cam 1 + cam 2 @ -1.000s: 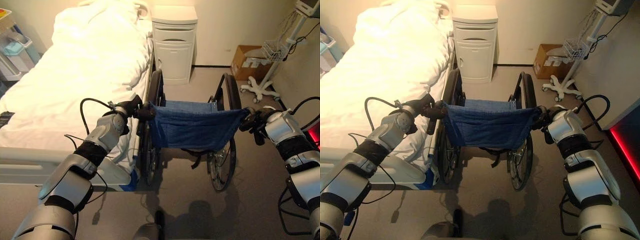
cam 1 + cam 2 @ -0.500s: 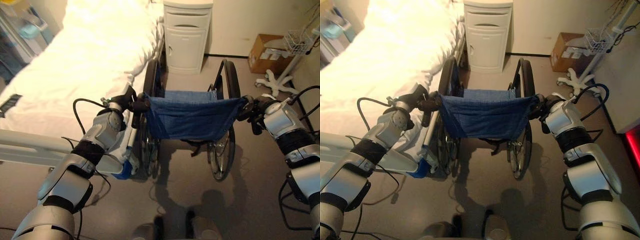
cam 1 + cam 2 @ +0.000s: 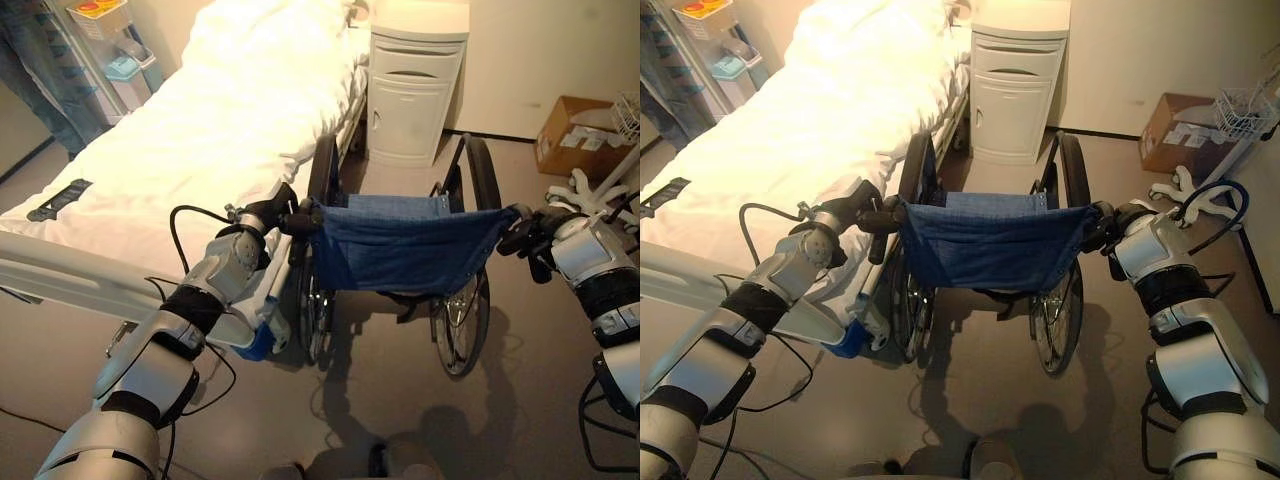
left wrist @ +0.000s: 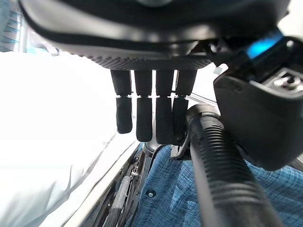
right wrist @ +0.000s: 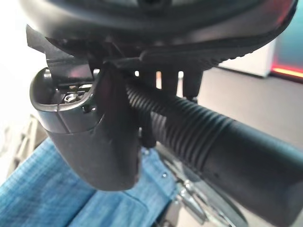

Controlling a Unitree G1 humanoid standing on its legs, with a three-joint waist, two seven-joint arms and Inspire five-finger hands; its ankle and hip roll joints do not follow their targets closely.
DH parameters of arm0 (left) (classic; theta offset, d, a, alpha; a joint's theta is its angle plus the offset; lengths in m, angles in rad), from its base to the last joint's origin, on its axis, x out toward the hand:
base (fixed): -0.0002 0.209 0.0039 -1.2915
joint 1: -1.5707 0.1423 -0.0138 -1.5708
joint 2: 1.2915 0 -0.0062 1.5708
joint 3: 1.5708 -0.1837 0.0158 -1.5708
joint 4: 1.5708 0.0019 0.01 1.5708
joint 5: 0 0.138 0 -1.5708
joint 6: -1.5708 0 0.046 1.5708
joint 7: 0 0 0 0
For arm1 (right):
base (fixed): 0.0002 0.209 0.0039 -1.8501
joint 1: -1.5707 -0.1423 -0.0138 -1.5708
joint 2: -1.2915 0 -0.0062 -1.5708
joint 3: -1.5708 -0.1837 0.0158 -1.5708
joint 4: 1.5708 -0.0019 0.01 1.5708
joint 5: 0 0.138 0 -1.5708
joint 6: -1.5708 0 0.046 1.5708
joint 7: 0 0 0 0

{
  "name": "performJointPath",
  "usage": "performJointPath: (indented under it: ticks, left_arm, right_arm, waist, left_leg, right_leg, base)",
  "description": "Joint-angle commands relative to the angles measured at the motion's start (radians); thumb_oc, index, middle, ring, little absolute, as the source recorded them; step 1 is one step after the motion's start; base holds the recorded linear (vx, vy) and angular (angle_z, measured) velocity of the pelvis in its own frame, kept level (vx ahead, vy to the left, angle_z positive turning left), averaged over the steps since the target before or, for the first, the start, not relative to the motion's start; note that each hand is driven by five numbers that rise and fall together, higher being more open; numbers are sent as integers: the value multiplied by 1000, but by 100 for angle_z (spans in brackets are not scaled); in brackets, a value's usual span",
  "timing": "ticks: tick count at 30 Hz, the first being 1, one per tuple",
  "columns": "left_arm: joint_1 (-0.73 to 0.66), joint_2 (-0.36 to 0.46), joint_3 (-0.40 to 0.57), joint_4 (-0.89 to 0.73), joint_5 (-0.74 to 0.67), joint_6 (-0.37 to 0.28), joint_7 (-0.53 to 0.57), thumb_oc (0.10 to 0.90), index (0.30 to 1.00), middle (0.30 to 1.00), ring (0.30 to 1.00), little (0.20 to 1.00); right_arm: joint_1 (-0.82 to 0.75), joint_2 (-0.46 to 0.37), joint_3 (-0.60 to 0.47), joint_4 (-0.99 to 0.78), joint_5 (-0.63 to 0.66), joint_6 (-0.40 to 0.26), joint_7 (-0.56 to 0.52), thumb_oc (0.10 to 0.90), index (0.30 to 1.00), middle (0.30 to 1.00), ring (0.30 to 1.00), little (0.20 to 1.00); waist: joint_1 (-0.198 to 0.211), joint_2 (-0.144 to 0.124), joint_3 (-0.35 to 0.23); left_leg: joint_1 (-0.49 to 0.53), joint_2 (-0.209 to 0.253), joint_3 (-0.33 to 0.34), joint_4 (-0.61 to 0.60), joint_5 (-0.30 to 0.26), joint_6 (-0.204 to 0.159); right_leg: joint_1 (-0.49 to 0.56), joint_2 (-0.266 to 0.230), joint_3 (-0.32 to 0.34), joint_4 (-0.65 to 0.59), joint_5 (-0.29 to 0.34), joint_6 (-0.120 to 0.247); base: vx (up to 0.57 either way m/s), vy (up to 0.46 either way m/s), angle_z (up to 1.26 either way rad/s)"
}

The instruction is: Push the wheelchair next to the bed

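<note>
The wheelchair (image 3: 405, 250) faces away from me, its blue denim back (image 3: 990, 245) stretched between two push handles. Its left wheel (image 3: 322, 180) stands close against the side of the bed (image 3: 200, 130), which has a white duvet. My left hand (image 3: 262, 215) is at the left handle. In the left wrist view its fingers (image 4: 144, 113) hang straight, and the ribbed grip (image 4: 218, 161) lies between them and the thumb. My right hand (image 3: 1110, 222) is on the right handle, its fingers curled over the ribbed grip (image 5: 213, 137) and the thumb (image 5: 94, 142) in front.
A white bedside cabinet (image 3: 415, 85) stands ahead of the wheelchair by the bed's head. A cardboard box (image 3: 575, 135) and a wheeled stand (image 3: 590, 190) are at the right. At the far left are a person's legs (image 3: 40, 70) and a cart (image 3: 125, 75).
The whole picture has swung, so the camera has moved. Both hands stay at the push handles and the wheelchair stays close along the bed's side.
</note>
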Motion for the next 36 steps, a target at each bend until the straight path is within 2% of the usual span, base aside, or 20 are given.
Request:
performJointPath:
  ticks: [1, 2, 4, 6, 7, 9, 10, 11, 14, 18, 23, 28, 33, 35, 36]
  left_arm:
    - [120, 7, -37, 56, 32, 22, -64, 400, 300, 300, 300, 300]
    - [132, 27, -24, 47, 26, 22, -82, 400, 300, 300, 300, 300]
    - [133, 57, -25, 49, 25, -1, -109, 400, 300, 300, 300, 300]
    - [117, 83, -33, 40, 12, 2, -118, 400, 300, 300, 300, 300]
    - [96, 100, -37, 33, 5, 16, -116, 400, 300, 300, 300, 300]
    - [55, 119, -43, 27, 2, 34, -121, 400, 300, 300, 300, 300]
    - [42, 125, -47, 19, -12, 52, -106, 400, 300, 300, 300, 300]
    - [42, 125, -47, 19, -12, 52, -105, 400, 300, 300, 300, 300]
    - [19, 139, -43, -6, -13, 68, -73, 400, 300, 300, 300, 300]
    - [-1, 127, -50, -7, -15, 81, -51, 400, 300, 300, 300, 300]
    - [-12, 108, -51, 6, 8, 76, -44, 400, 300, 300, 300, 300]
    - [23, 108, -40, 3, 7, 90, -22, 400, 300, 300, 300, 300]
    - [38, 94, -21, 1, -2, 111, 34, 400, 300, 300, 300, 300]
    - [38, 88, -13, 3, 2, 116, 60, 400, 300, 300, 300, 300]
    - [44, 83, -4, 9, -1, 115, 89, 400, 300, 300, 300, 300]
  right_arm:
    - [109, 99, 65, 6, 66, -69, 92, 400, 300, 300, 300, 300]
    - [122, 98, 68, -5, 74, -65, 91, 400, 300, 300, 300, 300]
    - [153, 112, 55, -11, 46, -56, 111, 400, 300, 300, 300, 300]
    - [171, 117, 54, -22, 75, -56, 72, 400, 300, 300, 300, 300]
    - [172, 125, 43, -13, 88, -82, 43, 400, 300, 300, 300, 300]
    - [146, 131, 47, -9, 121, -86, 20, 400, 300, 300, 300, 300]
    - [123, 138, 51, -6, 113, -86, 20, 400, 300, 300, 300, 300]
    - [122, 138, 51, -5, 112, -86, 20, 400, 300, 300, 300, 300]
    - [65, 142, 59, 8, 122, -94, 12, 400, 300, 300, 300, 300]
    - [25, 160, 66, 33, 150, -108, -24, 400, 300, 300, 300, 300]
    - [-27, 201, 80, 80, 186, -65, 49, 400, 300, 300, 300, 300]
    - [1, 238, 84, 70, 207, -138, -11, 400, 300, 300, 300, 300]
    - [-9, 247, 77, 52, 204, -194, -106, 400, 300, 300, 300, 300]
    - [-29, 251, 72, 42, 208, -237, -144, 400, 300, 300, 300, 300]
    - [-42, 257, 70, 17, 162, -283, -202, 400, 300, 300, 300, 300]
  waist:
    - [72, 46, 137]
    - [82, 51, 128]
    - [90, 48, 111]
    - [99, 39, 109]
    - [110, 31, 108]
    - [122, 24, 111]
    - [127, 25, 112]
    - [128, 25, 112]
    - [150, 27, 114]
    - [169, 30, 104]
    - [195, 25, 85]
    - [215, 20, 79]
    - [222, 18, 74]
    - [226, 17, 74]
    - [230, 17, 75]
  left_leg:
    - [-83, 71, -65, -116, 303, 8]
    - [-91, 55, -57, -71, 255, 29]
    - [-107, 25, -62, 6, 196, 45]
    - [-101, 4, -60, 25, 171, 53]
    - [-91, -18, -57, 5, 161, 64]
    - [-86, -34, -55, -30, 164, 68]
    - [-70, -39, -33, -68, 170, 71]
    - [-69, -39, -32, -70, 171, 71]
    - [-41, -44, 13, -142, 186, 70]
    - [-35, -44, 49, -162, 190, 73]
    - [-41, -43, 108, -156, 184, 82]
    - [-19, -43, 147, -154, 173, 94]
    - [-27, -43, 158, -147, 170, 97]
    - [-30, -44, 157, -145, 168, 97]
    - [-29, -45, 157, -144, 164, 99]
  right_leg:
    - [158, 40, 19, -151, 108, 50]
    - [172, 16, 26, -123, 77, 60]
    - [167, -11, 16, -95, 67, 76]
    - [167, -34, 10, -98, 76, 93]
    - [143, -64, -8, -102, 98, 119]
    - [112, -91, -28, -117, 127, 141]
    - [83, -114, -63, -129, 155, 154]
    - [83, -114, -63, -130, 155, 155]
    - [69, -163, -129, -174, 222, 173]
    - [76, -187, -187, -186, 241, 175]
    - [94, -202, -254, -191, 243, 171]
    - [125, -202, -309, -188, 235, 171]
    - [134, -198, -314, -201, 239, 172]
    - [136, -198, -316, -206, 243, 174]
    - [136, -201, -320, -205, 246, 175]
  base:
    - [459, 360, -112]
    - [461, 373, -127]
    - [390, 296, -115]
    - [256, 210, -89]
    - [141, 195, -67]
    - [76, 212, -19]
    - [81, 189, -19]
    - [107, 214, -69]
    - [66, 152, -58]
    - [70, 125, -35]
    - [67, 83, -13]
    - [70, 36, -7]
    - [11, 1, 1]
    - [-11, -15, -2]
    - [-16, -22, -4]
